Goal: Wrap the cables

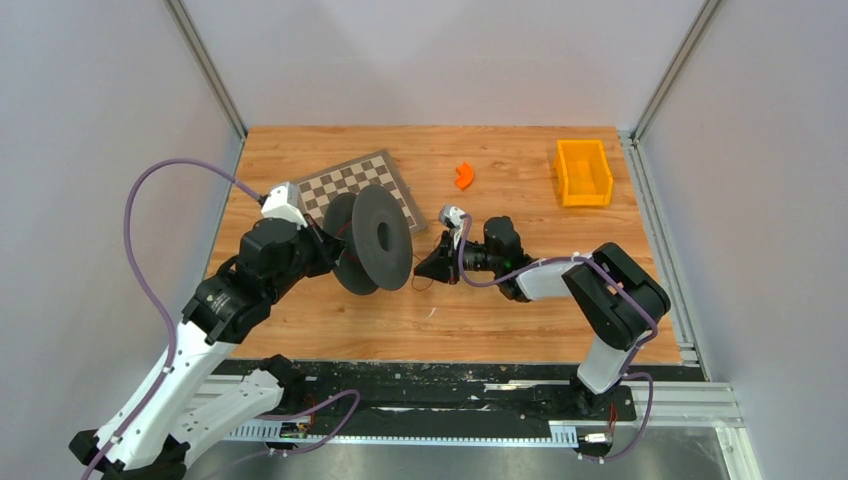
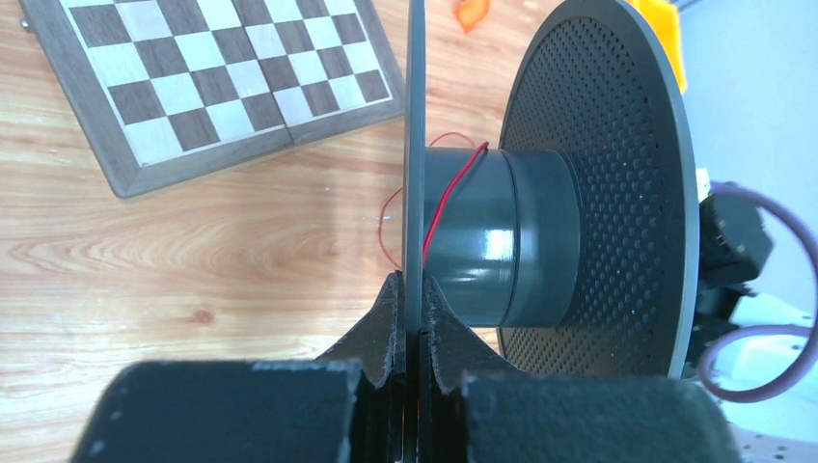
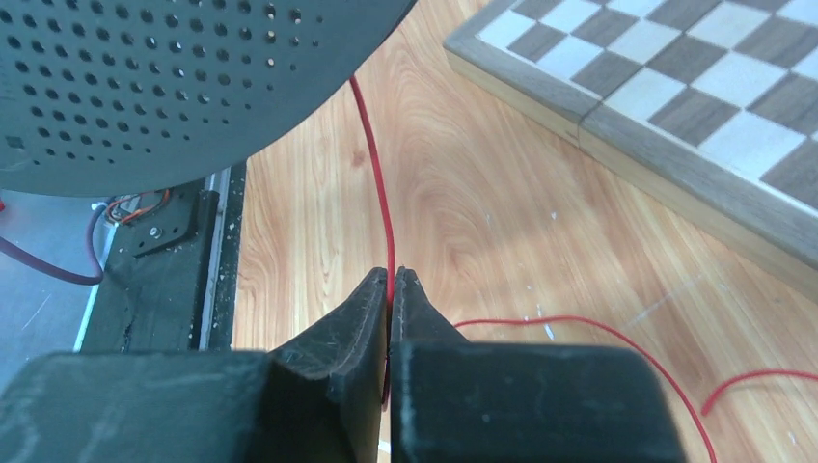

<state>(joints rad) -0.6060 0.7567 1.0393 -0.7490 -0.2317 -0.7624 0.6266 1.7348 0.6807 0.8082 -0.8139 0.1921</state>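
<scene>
A dark grey spool (image 1: 371, 240) with two perforated discs and a glossy hub (image 2: 497, 236) is held on edge above the wooden table. My left gripper (image 2: 413, 282) is shut on the rim of its near disc (image 2: 415, 145); it shows in the top view (image 1: 325, 248). The thin red wire (image 2: 453, 188) crosses the hub. My right gripper (image 3: 392, 275) is shut on the red wire (image 3: 378, 164), which runs up behind the spool disc (image 3: 164, 77); loose wire (image 3: 617, 342) curls on the table. The right gripper (image 1: 428, 266) sits just right of the spool.
An open chessboard (image 1: 358, 182) lies behind the spool, also in the left wrist view (image 2: 212, 77) and right wrist view (image 3: 666, 106). An orange piece (image 1: 464, 176) and an orange bin (image 1: 583, 172) sit at the back right. The table's front rail (image 3: 159, 270) is near.
</scene>
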